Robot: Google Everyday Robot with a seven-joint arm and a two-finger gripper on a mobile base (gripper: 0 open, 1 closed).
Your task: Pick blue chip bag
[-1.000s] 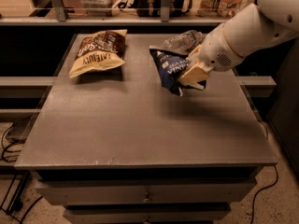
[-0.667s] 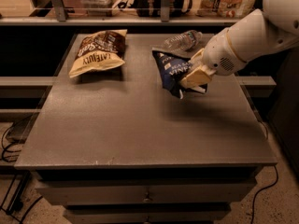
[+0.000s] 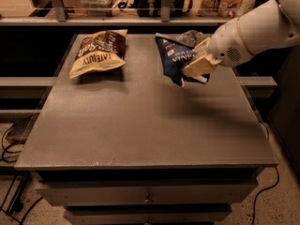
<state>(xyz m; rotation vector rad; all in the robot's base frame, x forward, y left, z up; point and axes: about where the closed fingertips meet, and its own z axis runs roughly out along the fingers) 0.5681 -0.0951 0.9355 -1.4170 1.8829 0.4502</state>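
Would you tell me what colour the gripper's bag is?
Dark blue with white lettering, camera view; the gripper clamps the blue chip bag above the table, far right.

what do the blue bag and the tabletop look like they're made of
The blue bag looks like thin plastic film, likely foil-lined: it crumples and glints where the gripper, at back right, pinches it. The tabletop is grey, matte, faintly speckled, maybe laminate or painted board.

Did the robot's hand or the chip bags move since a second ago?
The gripper, clamped on the blue chip bag, rose a little and carried the bag higher above the table. The gripper newly closed on the blue bag; nothing was let go. The yellow-and-brown chip bag stayed where it was.
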